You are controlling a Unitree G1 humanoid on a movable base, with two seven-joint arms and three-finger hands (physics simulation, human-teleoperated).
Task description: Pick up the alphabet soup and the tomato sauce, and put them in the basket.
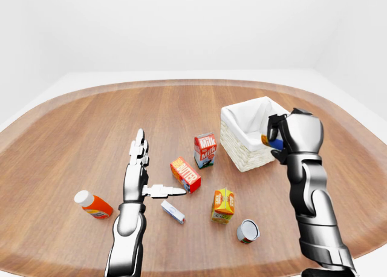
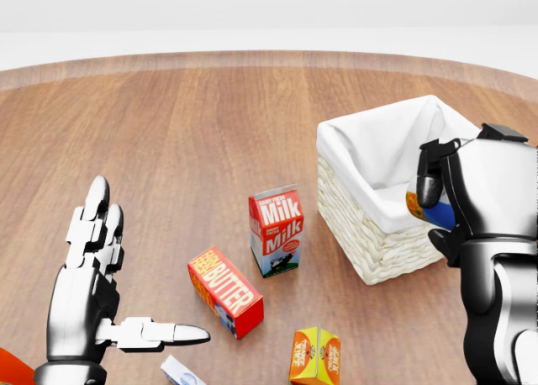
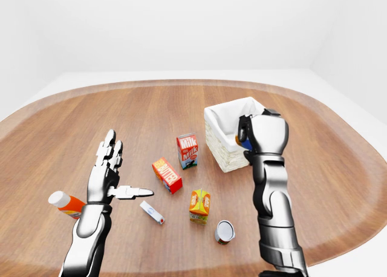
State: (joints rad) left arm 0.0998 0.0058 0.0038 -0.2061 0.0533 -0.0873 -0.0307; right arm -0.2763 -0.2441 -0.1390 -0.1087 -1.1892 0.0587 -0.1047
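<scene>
Both arms white with black parts, w/ segmented casings; left hand [image 2: 92,297] & right hand [image 2: 471,204] white and black, dark joints.

Head view sits closest, tilted down over the arms at the wooden table [image 2: 210,124], taking in only its middle: basket [image 2: 370,242], milk carton [image 2: 276,230], butter box [image 2: 225,291]. Left-eye and right-eye views look the same way from farther off, catching the whole oval tabletop, white walls and both forearms. All three share basket, milk carton and butter box; only the eye pair shows the can [image 1: 247,231] and the bottle [image 1: 92,205].
</scene>
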